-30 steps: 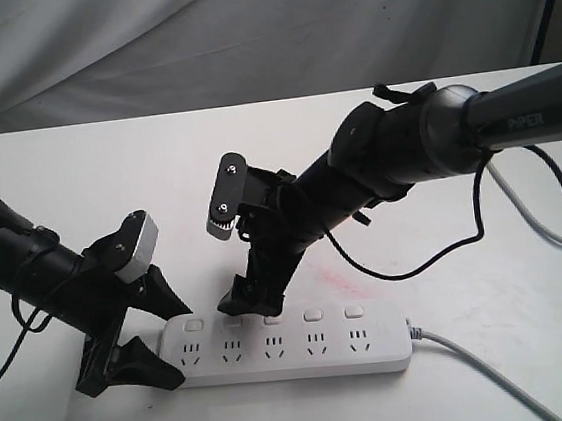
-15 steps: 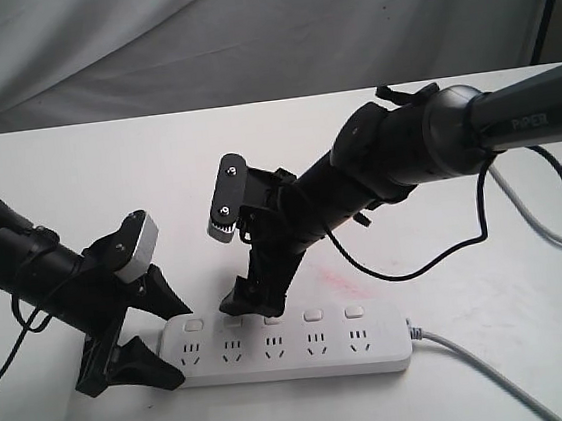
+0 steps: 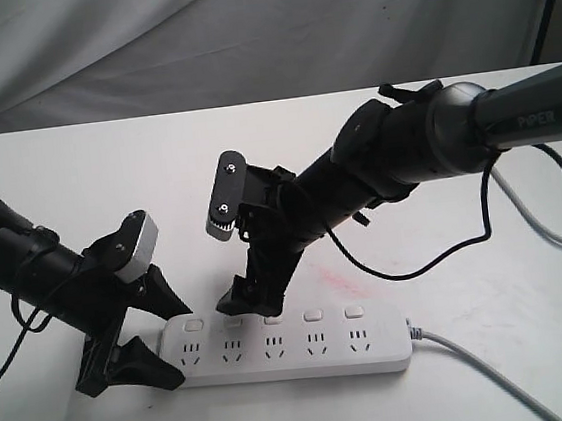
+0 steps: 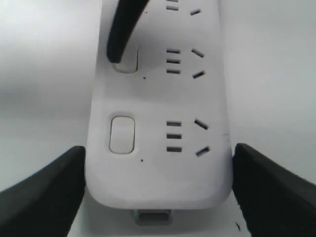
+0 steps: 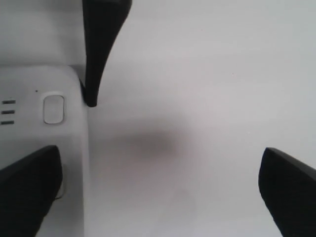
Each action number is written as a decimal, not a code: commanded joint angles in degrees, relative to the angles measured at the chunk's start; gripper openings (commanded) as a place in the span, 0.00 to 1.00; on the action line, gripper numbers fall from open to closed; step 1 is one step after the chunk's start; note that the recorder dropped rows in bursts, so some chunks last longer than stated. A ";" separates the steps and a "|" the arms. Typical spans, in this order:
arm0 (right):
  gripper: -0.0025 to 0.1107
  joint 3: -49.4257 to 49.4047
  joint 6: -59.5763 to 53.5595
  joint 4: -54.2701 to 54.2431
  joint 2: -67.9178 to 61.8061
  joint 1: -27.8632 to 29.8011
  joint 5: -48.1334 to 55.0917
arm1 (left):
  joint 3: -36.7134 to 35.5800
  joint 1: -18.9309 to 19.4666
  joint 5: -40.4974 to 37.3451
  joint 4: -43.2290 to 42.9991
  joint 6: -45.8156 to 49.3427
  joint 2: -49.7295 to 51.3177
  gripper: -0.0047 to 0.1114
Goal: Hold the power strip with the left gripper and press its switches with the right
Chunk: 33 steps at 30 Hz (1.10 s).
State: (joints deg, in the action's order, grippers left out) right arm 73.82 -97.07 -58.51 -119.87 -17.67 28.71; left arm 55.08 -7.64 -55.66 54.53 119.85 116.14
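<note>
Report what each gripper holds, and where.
Left gripper clamps the power strip across its cable-free end, a finger on each long edge. Right gripper, open, holds nothing.

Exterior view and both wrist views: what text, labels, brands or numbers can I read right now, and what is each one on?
"PIPER": white lettering on the right arm's dark-grey tube, seen in the exterior view.
power strip: no readable print in any view; its switches and sockets show no markings.
Nothing else in these views carries text.
</note>
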 commanded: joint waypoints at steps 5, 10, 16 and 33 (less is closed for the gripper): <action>0.95 -0.30 -0.62 -0.35 0.15 -0.17 1.92 | 0.28 -0.38 0.46 0.46 0.08 0.11 0.43; 0.95 -0.30 -1.03 1.28 -2.43 -0.17 1.11 | 0.28 -0.38 0.46 0.46 0.08 0.11 0.43; 0.95 -0.34 -0.52 4.63 -3.39 -0.17 -1.71 | 0.28 -0.38 0.46 0.46 0.08 0.11 0.43; 0.95 -1.39 2.83 7.52 -2.78 -0.16 -3.62 | 0.28 -0.38 0.46 0.46 0.08 0.11 0.43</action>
State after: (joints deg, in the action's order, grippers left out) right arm 74.19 -90.46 -54.54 -121.93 -18.21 27.56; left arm 55.08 -7.64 -55.66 54.53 119.85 116.14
